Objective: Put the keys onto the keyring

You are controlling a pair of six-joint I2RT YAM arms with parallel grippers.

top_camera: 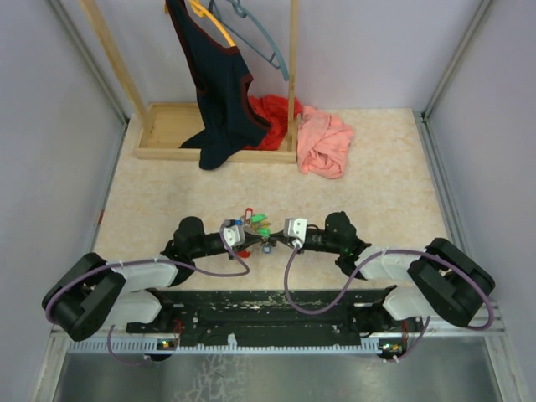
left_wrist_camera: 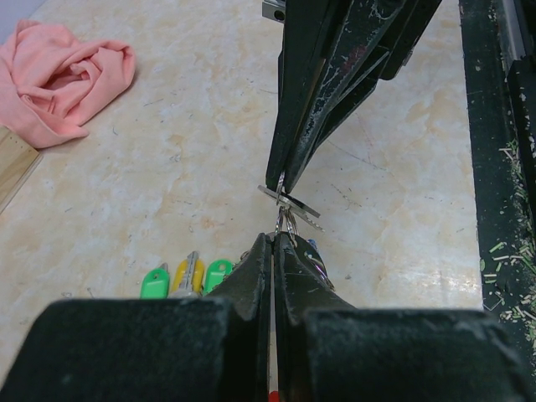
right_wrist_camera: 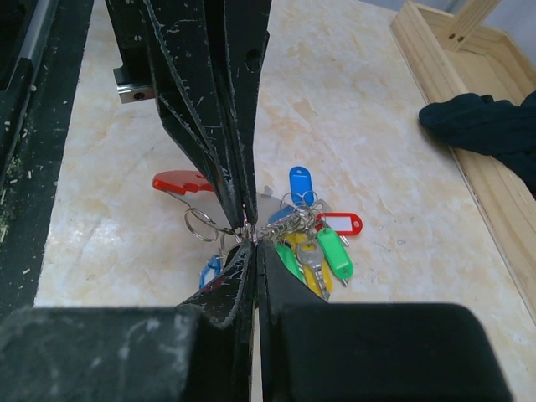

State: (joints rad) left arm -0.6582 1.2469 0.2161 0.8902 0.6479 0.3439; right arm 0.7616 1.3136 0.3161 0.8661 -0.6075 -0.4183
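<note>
The keys (right_wrist_camera: 322, 247) lie bunched at mid-table, with blue, green, yellow and red tags and a silver key on small rings; they also show from above (top_camera: 260, 224). The red keyring (right_wrist_camera: 178, 181) lies just left of them, its loop partly hidden behind black fingers, and it is seen from above too (top_camera: 249, 211). My left gripper (left_wrist_camera: 275, 238) is shut, with small metal rings (left_wrist_camera: 286, 221) pinched at its tips. My right gripper (right_wrist_camera: 255, 243) is shut tip to tip against it, and a silver key blade (left_wrist_camera: 290, 203) sits at its tips. Both meet over the bunch (top_camera: 265, 243).
A pink cloth (top_camera: 325, 142) and a red cloth (top_camera: 272, 113) lie at the back. A wooden rack base (top_camera: 172, 130) stands there with a dark garment (top_camera: 219, 100) hanging over it. Grey walls close both sides. The black arm rail (top_camera: 268, 306) runs along the near edge.
</note>
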